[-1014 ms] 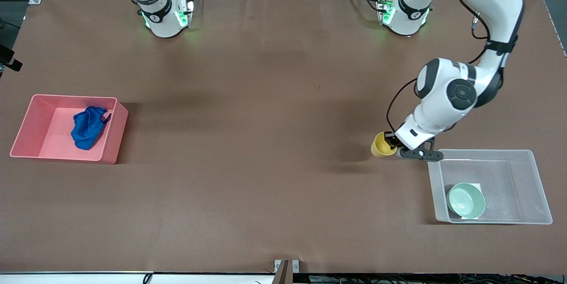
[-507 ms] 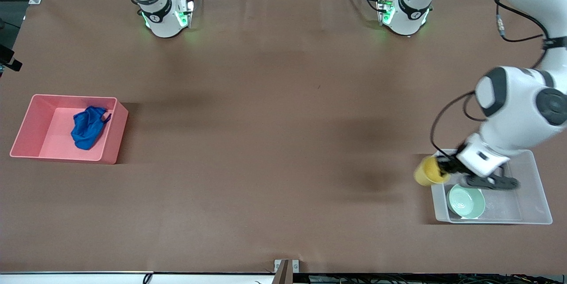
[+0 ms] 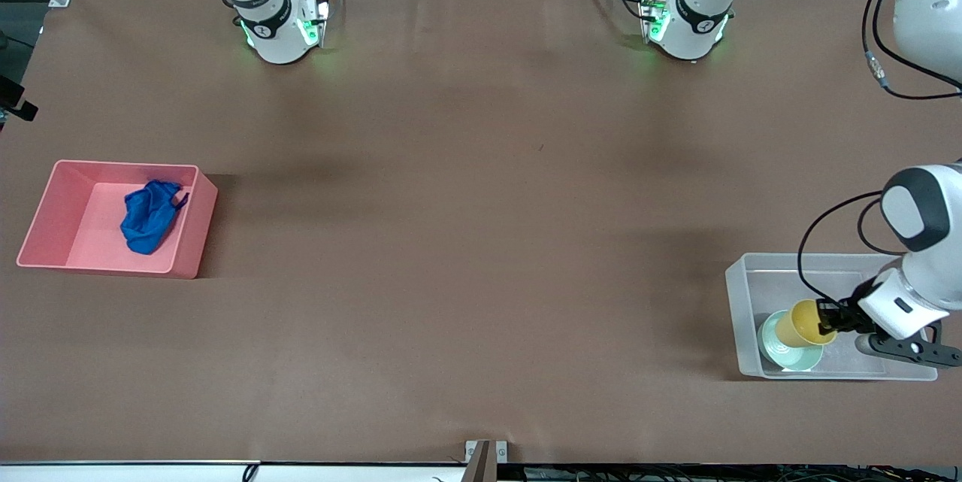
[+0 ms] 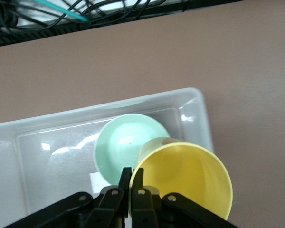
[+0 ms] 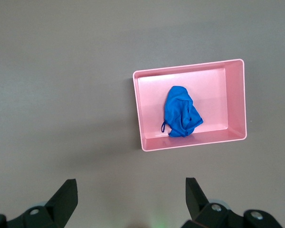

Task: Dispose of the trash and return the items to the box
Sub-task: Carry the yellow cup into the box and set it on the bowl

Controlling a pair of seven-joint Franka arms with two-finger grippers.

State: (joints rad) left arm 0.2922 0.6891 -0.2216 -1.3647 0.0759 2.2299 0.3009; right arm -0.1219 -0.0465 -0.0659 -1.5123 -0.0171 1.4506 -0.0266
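The left claw (image 3: 825,320) hangs over the clear box (image 3: 902,375) at the left arm's end of the bench (image 3: 481,241), its two black fingers (image 4: 126,183) pinched tight on the rim of the yellow cup (image 3: 803,322). The cup is tilted in the grip, its mouth turned toward the wrist camera, and it sits directly above the mint-green bowl (image 3: 778,350), which rests upright on the floor of the box just under the claw. In the left wrist view the cup (image 4: 183,178) overlaps one edge of the bowl (image 4: 121,147); whether cup and bowl touch cannot be told. The bowl lies in the part of the box toward the right arm's end of the bench, beside the box wall (image 4: 204,118).

The right claw (image 5: 128,199) is out of the front view and waits high over the bench, its fingers spread wide with nothing between them. Below it, as its own wrist view shows, stands the pink bin (image 5: 237,137), and inside that bin lies the blue trash (image 5: 180,111), crumpled in a heap on the bin floor. In the front view the bin (image 3: 192,256) stands at the right arm's end of the bench, well apart from the left claw and the box, with the trash (image 3: 150,215) resting in it
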